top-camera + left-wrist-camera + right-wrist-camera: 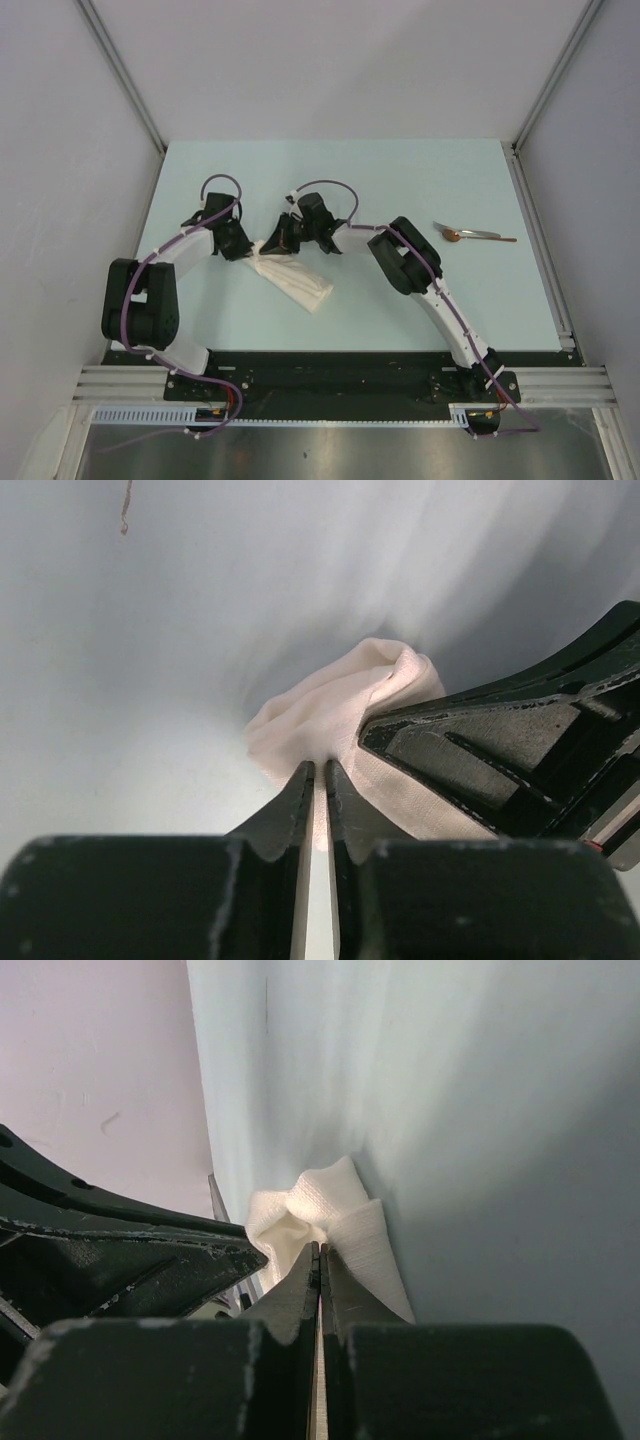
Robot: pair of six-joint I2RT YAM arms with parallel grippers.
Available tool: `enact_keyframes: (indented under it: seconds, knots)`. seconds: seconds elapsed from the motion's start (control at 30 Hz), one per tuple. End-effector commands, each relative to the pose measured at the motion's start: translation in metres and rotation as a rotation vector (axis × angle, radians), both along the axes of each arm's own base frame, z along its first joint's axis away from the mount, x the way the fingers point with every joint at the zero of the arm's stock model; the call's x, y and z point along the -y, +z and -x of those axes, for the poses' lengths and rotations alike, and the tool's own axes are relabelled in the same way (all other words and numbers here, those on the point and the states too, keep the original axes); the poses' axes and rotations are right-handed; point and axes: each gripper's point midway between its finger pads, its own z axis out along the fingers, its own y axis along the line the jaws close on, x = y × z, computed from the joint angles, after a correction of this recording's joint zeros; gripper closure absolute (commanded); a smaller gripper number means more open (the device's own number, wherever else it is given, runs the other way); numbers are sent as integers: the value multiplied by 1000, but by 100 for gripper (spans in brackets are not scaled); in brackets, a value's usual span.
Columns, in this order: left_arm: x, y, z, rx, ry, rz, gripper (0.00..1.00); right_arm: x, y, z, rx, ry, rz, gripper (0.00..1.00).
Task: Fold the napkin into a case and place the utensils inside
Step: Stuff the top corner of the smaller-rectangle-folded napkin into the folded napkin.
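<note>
Since both grippers sit on one bunched end of the napkin (298,280), I read this as the fold step, with no case formed yet.

Left gripper (320,770): jaws narrow, pinched on a fold of cloth, with a thin strip showing between the tips.

Napkin is left of centre on the table (420,180), folded into a flat, layered strip, bunched only at the gripper end. Its far end is at the grippers and the rest trails toward the near edge and to the right.

Right gripper (320,1250): jaws fully closed, tips on the same bunch just beside the left one. I judge it holds cloth too, though the bite looks thin.

Spoon (476,236) lies well apart on the right side of the table, untouched, bowl to the left.

Next move, my call: the two need to separate along the pinched edge to spread the bunched end, then lay it flat. Both pinches look shallow, so pull slow or one side slips. The grippers are close enough to clash, so split them sideways first. Spoon waits until there's a pouch.
</note>
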Motion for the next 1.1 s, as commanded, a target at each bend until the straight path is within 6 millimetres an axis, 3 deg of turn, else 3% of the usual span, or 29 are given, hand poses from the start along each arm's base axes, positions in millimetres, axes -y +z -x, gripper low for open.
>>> enact_keyframes:
  seconds: [0.0,0.13,0.37,0.6,0.73,0.87,0.93,1.07]
  knots:
    - [2,12,-17,65,-19,-8,90,-11,31,1,59,24,-34,100]
    - [5,15,-18,82,-35,5,100,-12,30,1,55,27,-33,100]
    - [5,30,-12,166,-47,5,100,-11,34,7,62,31,-34,100]
    - [17,30,-10,173,-76,43,100,-13,43,8,76,35,-49,100]
    - [30,31,-15,185,-109,59,100,-22,35,16,62,46,-47,100]
    - [38,25,-19,161,-115,56,100,-41,19,35,38,96,-50,100]
    - [35,20,-18,151,-107,39,100,-39,1,36,27,95,-8,100]
    - [26,7,-15,113,-82,3,100,-31,6,33,21,119,-38,100]
